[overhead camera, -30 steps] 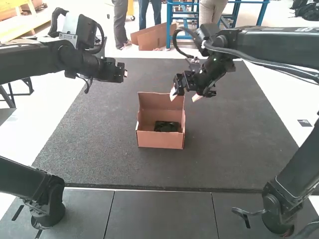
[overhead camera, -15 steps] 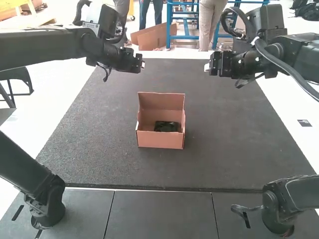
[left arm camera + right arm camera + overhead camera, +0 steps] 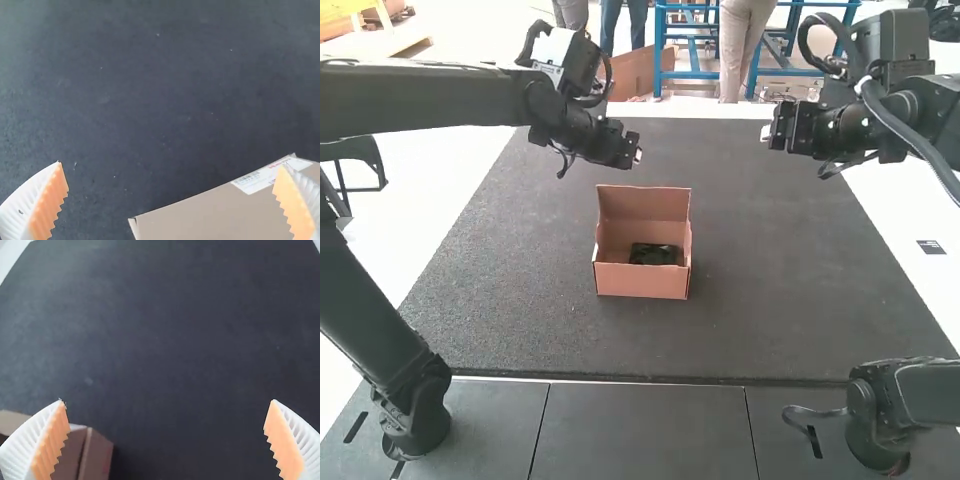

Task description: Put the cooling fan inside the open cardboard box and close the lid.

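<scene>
The cardboard box [image 3: 642, 255] sat open-side up, its long axis running across the bench from left arm's side to right arm's side. Its lid [image 3: 644, 204] stood upright along the far edge. The cooling fan [image 3: 655, 254] lay flat inside, a dark shape on the box floor.

The left end effector [image 3: 628, 150] hung in the air just beyond and above the lid. Its ribbed white fingers [image 3: 40, 200] were spread wide, gripping nothing and touching nothing. The lid's top edge showed just beneath it.

The right end effector [image 3: 775, 128] hovered well off to the box's right and higher up, also spread wide and empty-handed. A corner of the box lay below one finger [image 3: 47, 440].

Under both was the dark mat [image 3: 520, 280].
</scene>
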### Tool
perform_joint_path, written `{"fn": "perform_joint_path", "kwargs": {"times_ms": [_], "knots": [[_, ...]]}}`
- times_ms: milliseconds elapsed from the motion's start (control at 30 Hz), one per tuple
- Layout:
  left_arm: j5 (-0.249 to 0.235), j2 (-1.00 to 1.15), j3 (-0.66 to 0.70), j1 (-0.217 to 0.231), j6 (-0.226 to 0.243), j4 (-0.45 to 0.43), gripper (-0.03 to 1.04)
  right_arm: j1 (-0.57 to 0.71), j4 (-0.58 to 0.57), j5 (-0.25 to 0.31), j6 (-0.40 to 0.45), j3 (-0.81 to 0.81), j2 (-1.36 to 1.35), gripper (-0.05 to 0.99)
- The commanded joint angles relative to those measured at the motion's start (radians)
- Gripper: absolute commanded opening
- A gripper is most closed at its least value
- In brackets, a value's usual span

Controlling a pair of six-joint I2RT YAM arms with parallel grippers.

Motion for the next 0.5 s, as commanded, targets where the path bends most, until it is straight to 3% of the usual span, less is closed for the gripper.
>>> {"fn": "perform_joint_path", "kwargs": {"times_ms": [0, 467], "knots": [[0.001, 0.014, 0.019, -0.019, 0.012, -0.004, 0.97, -0.015, -0.011, -0.010, 0.021, 0.023, -0.025, 0.89], [0.040, 0.011, -0.070, -0.065, 0.003, -0.085, 0.97, -0.016, -0.051, -0.013, 0.021, 0.048, -0.019, 0.89]]}}
